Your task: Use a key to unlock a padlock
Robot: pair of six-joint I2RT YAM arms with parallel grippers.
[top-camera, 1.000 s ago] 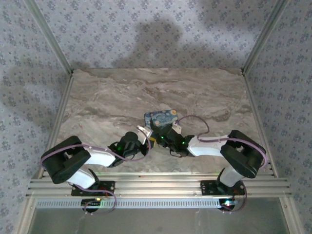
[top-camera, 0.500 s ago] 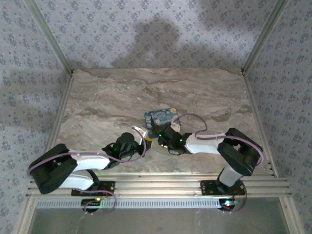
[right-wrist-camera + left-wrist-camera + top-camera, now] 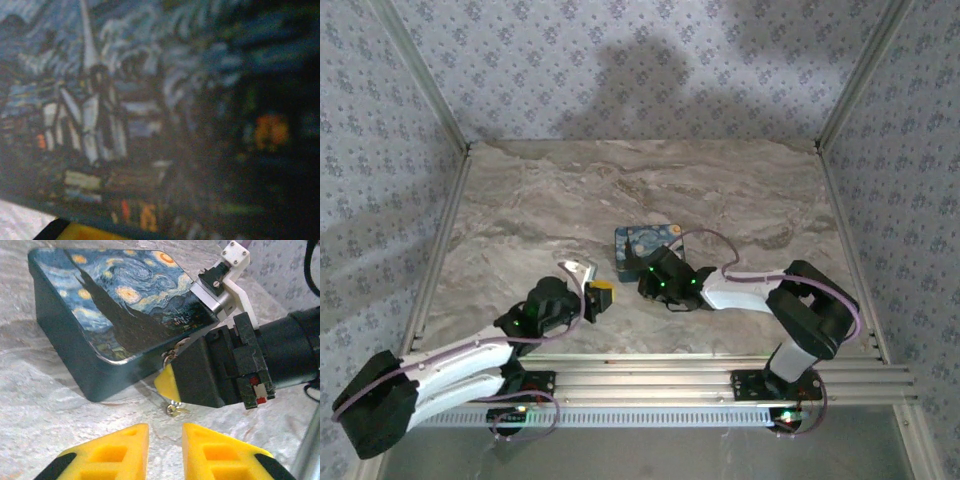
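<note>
**Station State: Grippers at the Near Corner of the Blue Box**

1. Left gripper [image 3: 165,442]. In the left wrist view, two wedge-shaped yellow fingers [image 3: 122,452] with moulded square recesses and black outer edges stand slightly apart. The narrow gap between them holds nothing. In the top view this gripper [image 3: 601,295] hovers over bare table, near the box but clear of it.

2. Table [image 3: 55,405]. The surface is glossy and marble-patterned in grey and beige veining.

3. Brass key [image 3: 176,410]. A small, shiny brass-coloured piece sits just under the right gripper's tip, at table level.

4. Right gripper [image 3: 167,382]. Its blocky matt-black body ends in a yellow tip against the box's near lower corner. Whether its jaws are closed on anything cannot be told from this angle.

5. Padlock. Its body cannot be made out. A small silver metal part [image 3: 170,354] shows on the box's edge, just above the right gripper's tip.

6. Blue box [image 3: 100,315]. It is rectangular with rounded corners and plain dark teal sides. The smooth lid is printed with yellow swirls. It fills the blurred right wrist view at very close range.

7. Walls [image 3: 620,80]. They carry a small repeating floral pattern.
</note>
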